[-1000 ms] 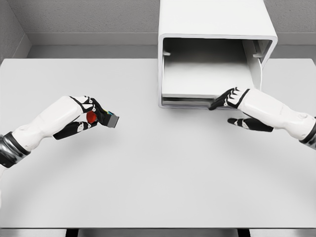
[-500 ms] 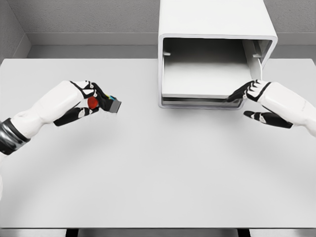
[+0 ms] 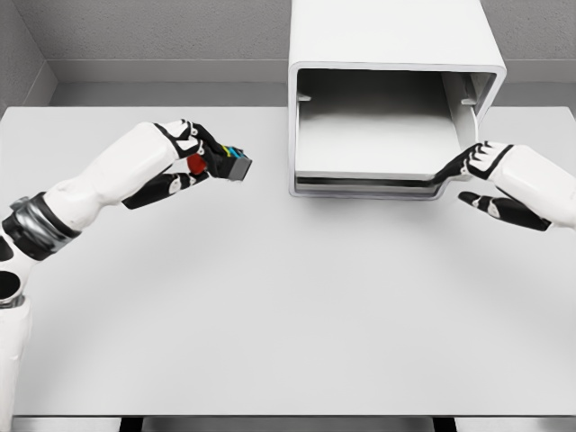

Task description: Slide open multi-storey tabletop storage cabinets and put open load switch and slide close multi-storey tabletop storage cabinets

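Left arm: white, jointed, entering from the lower left edge and reaching up and to the right over the bench [image 3: 270, 315].

Left hand [image 3: 189, 162]: raised above the bench surface, left of the cabinet. Fingers [image 3: 209, 144] curled and pinching the load switch between upper fingers and thumb.

Load switch [image 3: 229, 164]: small dark grey block with a red knob on the hand side and coloured marks along its top edge. Held clear of the bench, tilted, its grey end pointing toward the cabinet. Near the cabinet's left wall but apart from it.

Bench: plain light grey top, spanning the full width of the view.

Storage cabinet [image 3: 391, 40]: white, rounded box standing at the back of the bench, right of centre. Its front shows an open cavity with side rails inside.

Drawer [image 3: 369, 135]: white tray slid open, its front lip out past the cabinet's front edge.

Right hand [image 3: 490, 180]: at the cabinet's lower right corner, arm entering from the right edge. Fingers [image 3: 450, 167] spread, the upper ones touching the right end of the drawer's front lip, the thumb held apart below. Nothing grasped.
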{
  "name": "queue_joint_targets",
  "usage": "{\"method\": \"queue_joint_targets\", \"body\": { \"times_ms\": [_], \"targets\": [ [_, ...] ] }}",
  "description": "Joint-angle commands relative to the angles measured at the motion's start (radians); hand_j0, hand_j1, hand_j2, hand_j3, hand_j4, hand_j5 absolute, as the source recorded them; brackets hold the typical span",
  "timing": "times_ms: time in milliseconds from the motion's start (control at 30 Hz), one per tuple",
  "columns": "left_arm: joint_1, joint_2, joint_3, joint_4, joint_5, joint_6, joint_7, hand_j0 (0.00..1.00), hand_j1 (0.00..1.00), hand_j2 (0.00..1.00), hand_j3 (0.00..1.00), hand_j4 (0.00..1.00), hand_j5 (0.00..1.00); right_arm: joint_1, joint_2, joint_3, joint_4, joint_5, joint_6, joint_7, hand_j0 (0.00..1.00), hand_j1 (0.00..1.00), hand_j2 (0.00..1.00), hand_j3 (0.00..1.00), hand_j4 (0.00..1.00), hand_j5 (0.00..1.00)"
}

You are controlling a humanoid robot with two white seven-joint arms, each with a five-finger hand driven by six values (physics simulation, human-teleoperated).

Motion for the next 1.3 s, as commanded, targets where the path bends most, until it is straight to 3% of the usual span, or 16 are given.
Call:
{"method": "queue_joint_targets", "body": {
  "times_ms": [0,733,1267],
  "targets": [
    [0.0,-0.017,-0.001,0.0,0.007,0.002,0.001,0.27,0.27,0.27,0.27,0.27,0.27,0.0,-0.001,-0.02,0.0,-0.008,0.002,-0.001,0.61,0.61,0.61,0.61,0.61,0.61],
    [-0.087,-0.115,-0.112,0.0,-0.005,0.002,0.001,0.25,0.25,0.25,0.25,0.25,0.25,0.044,-0.003,-0.093,0.0,-0.016,0.002,-0.001,0.61,0.61,0.61,0.61,0.61,0.61],
    [-0.129,-0.259,-0.142,0.012,-0.162,0.002,0.001,0.25,0.25,0.25,0.25,0.25,0.25,0.089,-0.003,-0.136,0.004,-0.017,0.002,-0.001,0.62,0.62,0.62,0.62,0.62,0.62]
  ]
}}
